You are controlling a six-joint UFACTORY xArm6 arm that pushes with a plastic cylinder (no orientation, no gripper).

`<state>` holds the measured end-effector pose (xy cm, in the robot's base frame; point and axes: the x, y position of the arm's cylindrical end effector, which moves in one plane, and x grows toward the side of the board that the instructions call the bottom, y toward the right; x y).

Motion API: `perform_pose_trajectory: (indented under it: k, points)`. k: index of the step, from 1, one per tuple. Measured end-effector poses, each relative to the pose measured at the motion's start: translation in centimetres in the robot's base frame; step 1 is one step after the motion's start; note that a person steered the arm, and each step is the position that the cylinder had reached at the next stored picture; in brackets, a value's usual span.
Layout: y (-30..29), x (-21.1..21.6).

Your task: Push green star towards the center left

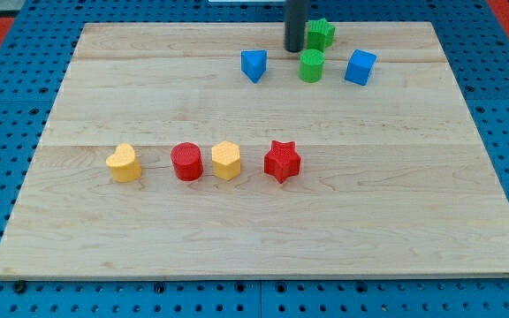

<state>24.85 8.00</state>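
Observation:
The green star (322, 34) sits near the view's top edge of the wooden board (254, 221), right of centre. My tip (295, 49) is at the end of the dark rod, right beside the star's left side, close to it or touching it. A green round block (311, 65) lies just below the star and right of my tip.
A blue triangular block (253, 64) lies left of the green round block and a blue cube (360, 67) right of it. A row across the middle holds a yellow heart (124, 163), a red cylinder (186, 162), a yellow hexagon (226, 161) and a red star (282, 161).

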Motion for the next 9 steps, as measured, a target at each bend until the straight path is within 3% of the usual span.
perform_pose_trajectory:
  k: [1,3,7,9]
  points:
    - [4.5,0.0]
    - [7.8,-4.2]
    - [-11.2,-1.1]
    - [-15.6,1.3]
